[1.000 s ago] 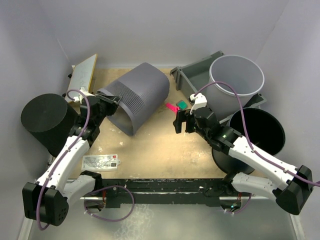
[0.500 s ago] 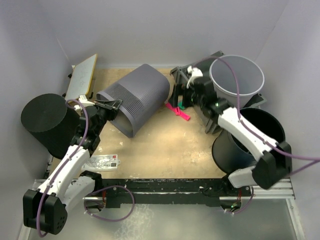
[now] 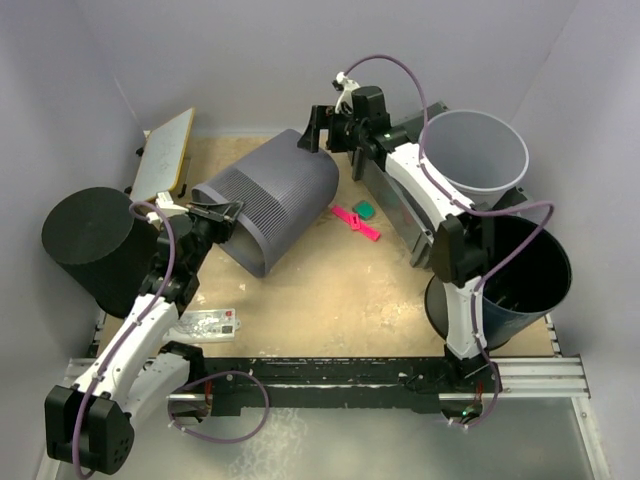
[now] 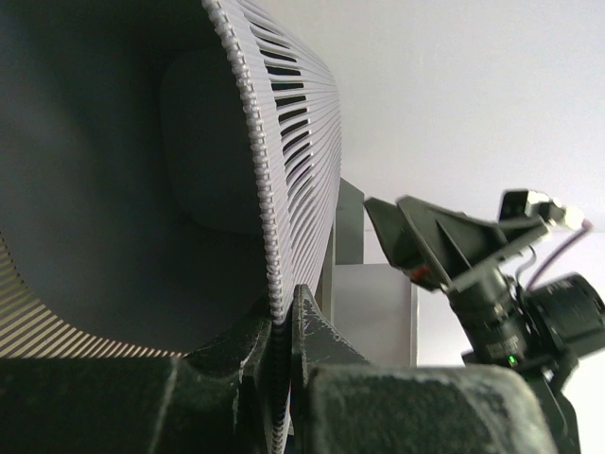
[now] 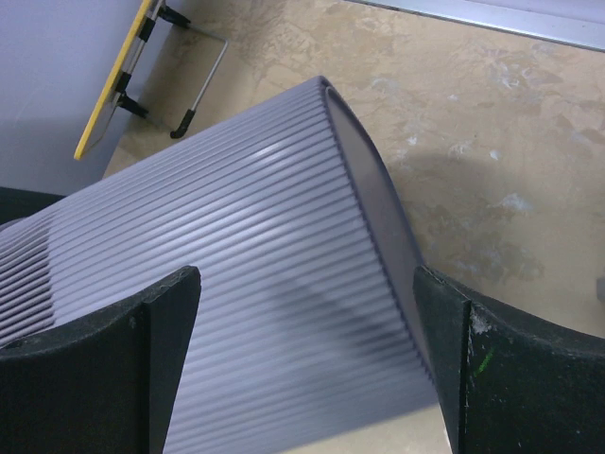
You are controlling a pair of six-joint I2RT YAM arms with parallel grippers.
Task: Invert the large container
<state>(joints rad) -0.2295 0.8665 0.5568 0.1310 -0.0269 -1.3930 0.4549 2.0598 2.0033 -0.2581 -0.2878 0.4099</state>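
Since the bin point(image 3: 275, 195) looks light yet stiff, left tool point(image 4: 284, 326) pinches its 8-o'clock rim point(image 4: 267, 236); right tool point(image 5: 302, 317) hangs spread over the 1-o'clock base point(image 5: 364, 180).

Back wall point(image 3: 330, 60): plain pale grey-white panel, matte, unmarked.
Left wall point(image 3: 50, 110): same pale panel, slanting inward toward the back.
Right wall point(image 3: 590, 110): same pale panel, meeting the back wall at a corner.
Bench point(image 3: 330, 300): tan, mottled, stone-like top with paler patches.
Near edge: black rail point(image 3: 330, 385) across the front; bare aluminium extrusion point(image 3: 545, 372) at its right end.
Light: even and diffuse, casting soft shadows on the bench top.
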